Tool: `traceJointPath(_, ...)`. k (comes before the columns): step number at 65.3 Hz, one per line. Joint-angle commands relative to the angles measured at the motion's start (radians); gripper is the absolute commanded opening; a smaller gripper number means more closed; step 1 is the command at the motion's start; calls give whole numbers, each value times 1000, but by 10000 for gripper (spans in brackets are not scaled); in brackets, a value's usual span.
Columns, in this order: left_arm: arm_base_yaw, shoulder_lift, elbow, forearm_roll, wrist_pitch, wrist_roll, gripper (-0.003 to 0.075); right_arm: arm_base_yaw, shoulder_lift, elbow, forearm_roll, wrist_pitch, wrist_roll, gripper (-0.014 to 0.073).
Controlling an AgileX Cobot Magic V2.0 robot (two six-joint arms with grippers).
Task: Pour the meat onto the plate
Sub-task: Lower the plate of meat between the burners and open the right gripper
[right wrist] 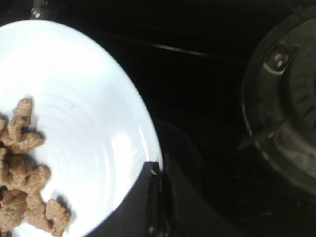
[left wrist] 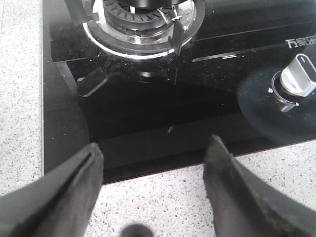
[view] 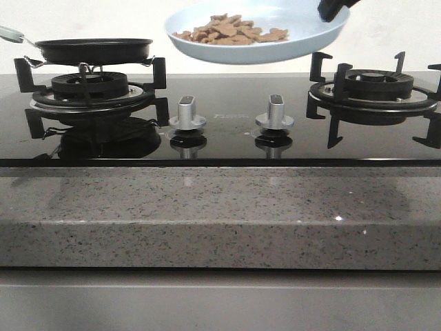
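Observation:
The pale-blue plate (view: 258, 43) hangs in the air above the middle of the stove, tilted a little. The meat (view: 231, 30), a pile of brown chunks, lies on it toward its left side. My right gripper (view: 333, 9) is shut on the plate's right rim. In the right wrist view the plate (right wrist: 84, 123) fills the frame's left part with the meat (right wrist: 24, 173) on it, and my right gripper (right wrist: 157, 173) clamps its edge. My left gripper (left wrist: 154, 150) is open and empty over the counter's edge in front of the left burner; it is out of the front view.
A black frying pan (view: 94, 49) sits on the left burner (view: 89, 86), its handle pointing left. The right burner (view: 373, 86) stands bare. Two silver knobs (view: 187, 114) (view: 275, 114) sit on the black glass stove top. A speckled grey counter (view: 220, 214) runs along the front.

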Motion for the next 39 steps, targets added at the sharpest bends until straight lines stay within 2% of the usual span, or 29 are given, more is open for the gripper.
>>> traceJointPath(1, -9, -9, -25, -7, -65, -8, 440, -25, 18, -125, 49, -8, -3, -60)
traceJointPath(21, -9, -9, -25, -7, -65, -8, 440, -54, 207, -317, 68, -1, -3, -60)
traceJointPath(39, -9, -9, -25, -7, -65, -8, 440, -54, 313, -350, 89, -32, -3, -60)
